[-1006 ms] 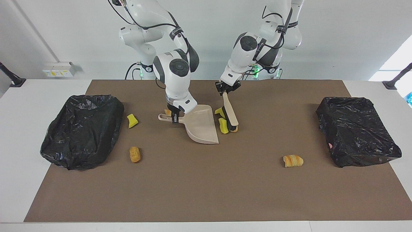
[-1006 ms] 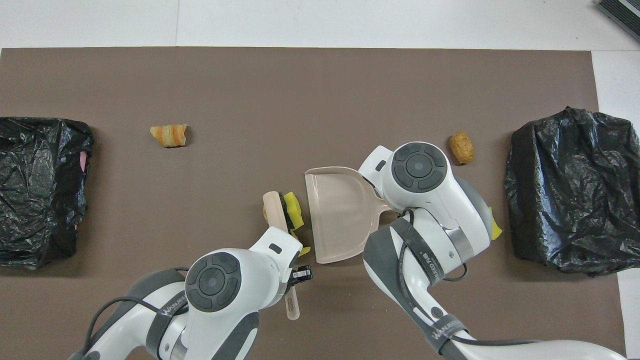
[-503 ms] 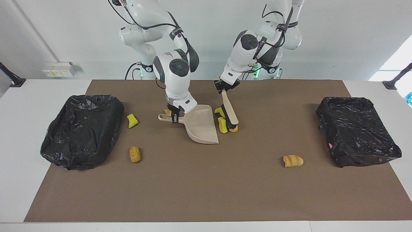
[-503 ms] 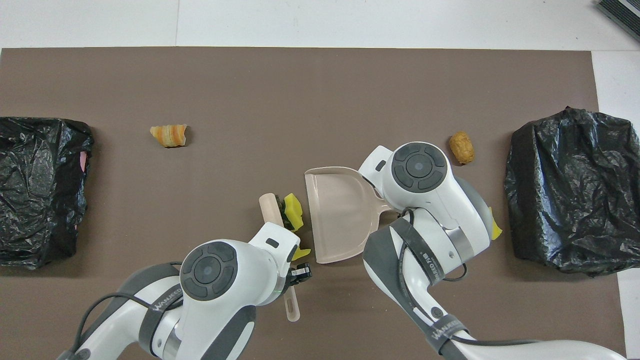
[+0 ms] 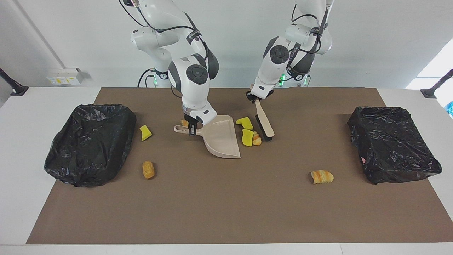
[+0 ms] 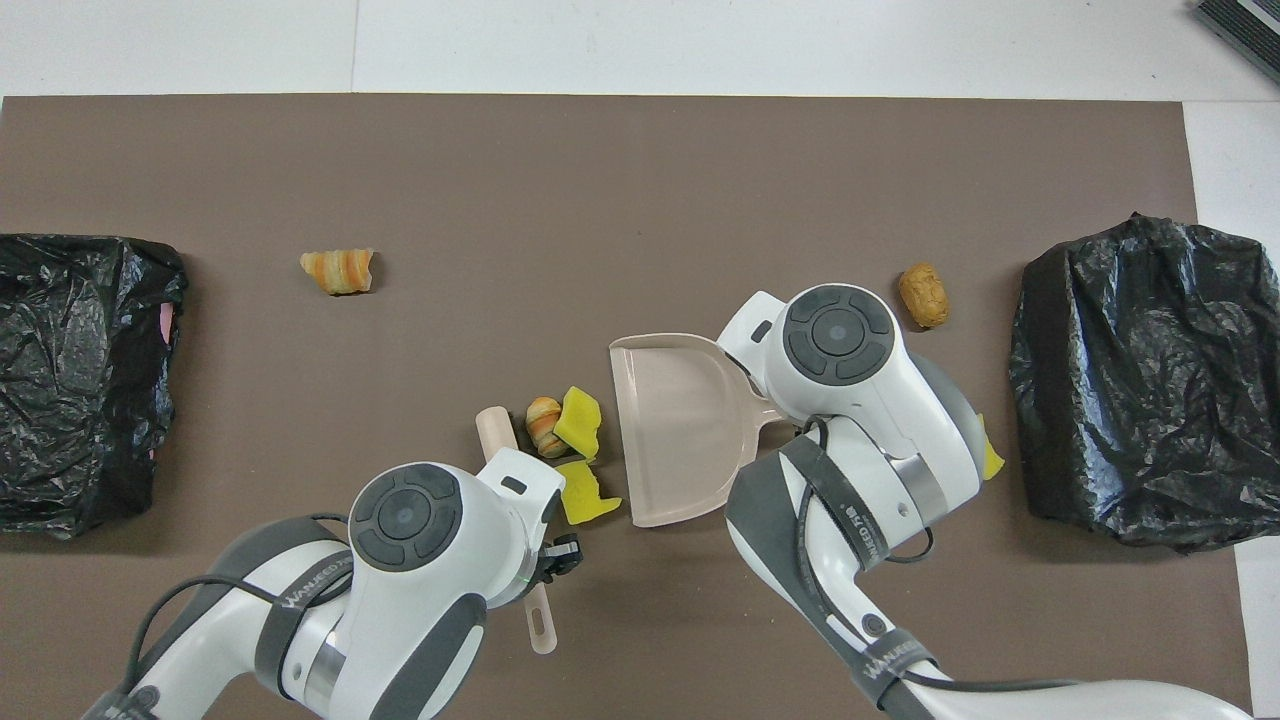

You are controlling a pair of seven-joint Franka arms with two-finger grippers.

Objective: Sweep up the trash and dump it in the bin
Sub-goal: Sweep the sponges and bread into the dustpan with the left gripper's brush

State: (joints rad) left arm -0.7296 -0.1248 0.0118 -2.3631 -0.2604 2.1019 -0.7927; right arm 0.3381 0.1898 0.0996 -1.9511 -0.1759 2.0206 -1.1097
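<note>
Robot lab, staged test setup. Two white robot arms mounted at one end of a plain white table, bare white wall by them with a socket box. Brown mat marks out the work area. Black plastic bags sit at each end of the mat. Cables run along the arms. No home or kitchen furniture in view.

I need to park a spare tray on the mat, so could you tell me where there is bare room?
Bare mat runs along the edge farthest from the robots, past the croissant piece and the bread roll. It is crowded mid-table, where the dustpan, brush and sponge chunks cluster.
</note>
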